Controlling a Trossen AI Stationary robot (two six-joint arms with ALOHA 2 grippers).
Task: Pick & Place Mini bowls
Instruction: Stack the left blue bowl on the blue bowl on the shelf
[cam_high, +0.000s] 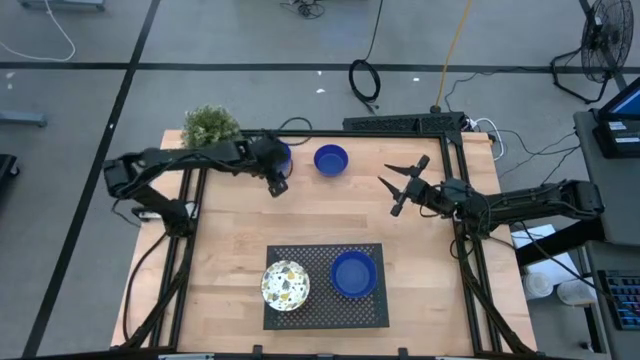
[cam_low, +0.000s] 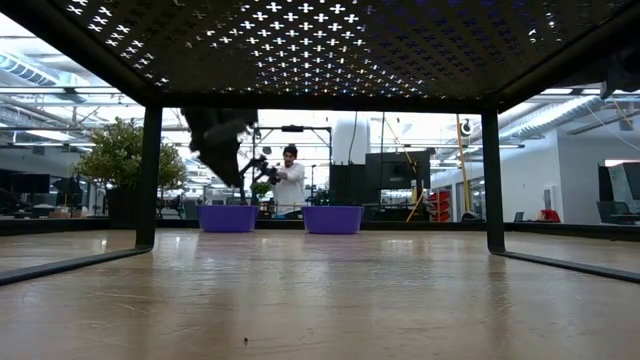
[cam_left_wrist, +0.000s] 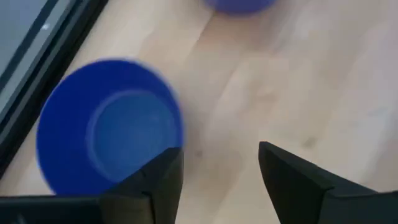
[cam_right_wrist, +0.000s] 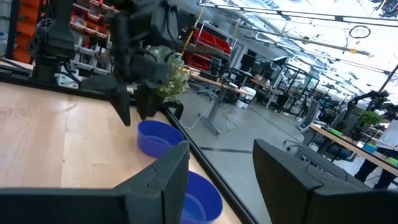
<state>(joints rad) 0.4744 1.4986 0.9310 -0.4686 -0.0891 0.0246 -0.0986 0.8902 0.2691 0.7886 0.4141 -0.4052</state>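
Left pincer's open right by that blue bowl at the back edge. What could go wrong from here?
1. The left pincer hangs open beside the blue bowl, which sits close to the table's back edge; a nudge could push it off.
2. The second blue bowl lies near, so a wide swing may clip it.
3. The right pincer hovers open nearby; the arms might cross paths.

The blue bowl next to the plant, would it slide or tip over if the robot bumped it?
The blue bowl looks glossy and sits flat on smooth wood, so it would probably slide rather than tip. It is low and wide, which likely keeps it steady. The open left gripper hangs right beside it.
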